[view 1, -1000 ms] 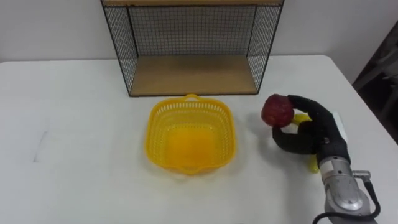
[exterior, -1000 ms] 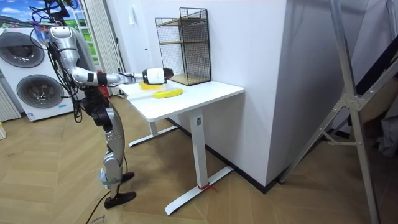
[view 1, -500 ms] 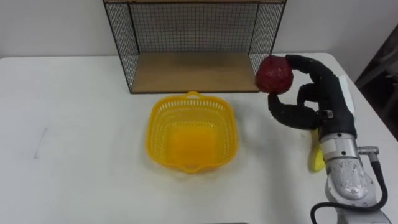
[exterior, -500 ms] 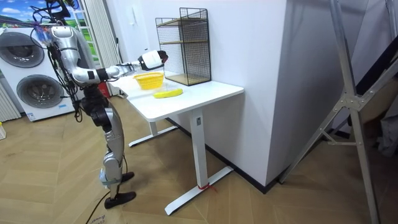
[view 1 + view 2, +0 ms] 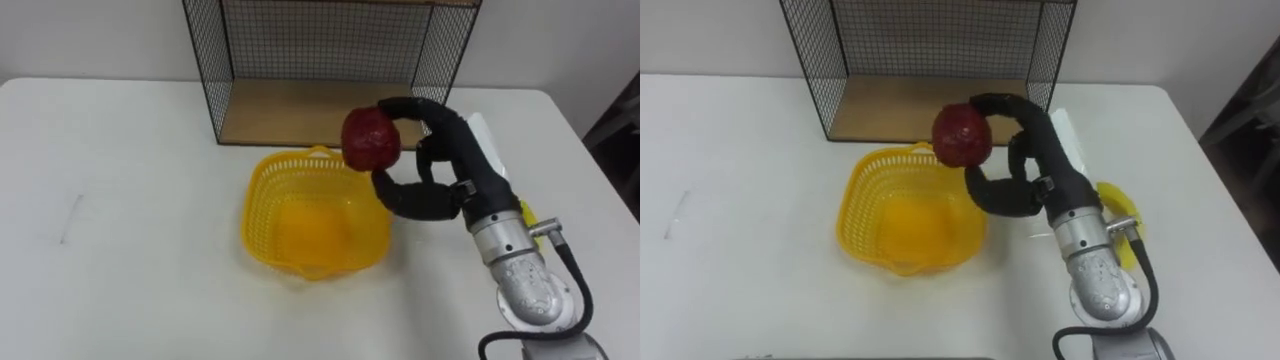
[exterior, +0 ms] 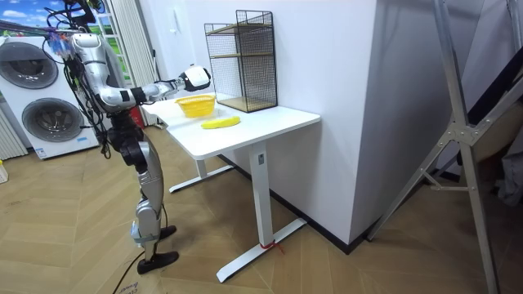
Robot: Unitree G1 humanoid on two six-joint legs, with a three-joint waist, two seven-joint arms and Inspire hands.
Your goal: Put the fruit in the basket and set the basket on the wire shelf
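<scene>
The red fruit point(image 5: 372, 139) is held clear of the table point(image 5: 120, 200), pinched between the curled fingers and thumb of the right hand point(image 5: 452, 168). The fingers are wrapped over its top and far side, and the thumb is set beneath it. The fruit is roundish, so no long axis can be stated, and which way its stem end points cannot be told.

The yellow basket point(image 5: 258, 215) is seen below the hand and to its left, standing upright on the table. The fruit is carried above the basket's far right rim. The basket's bare floor is visible, and the fruit is not yet inside it.

The wire shelf point(image 5: 300, 115) stands beyond the hand, just behind the basket, with its open front turned to the robot and its lower wooden board bare.

A banana point(image 5: 1118, 200) is noted just right of the wrist, on the table, largely hidden by the forearm. In the room view it lies flat, with its long axis across the picture.

The robot is seen standing at the table's end on the room view's left, right arm stretched over the basket.
</scene>
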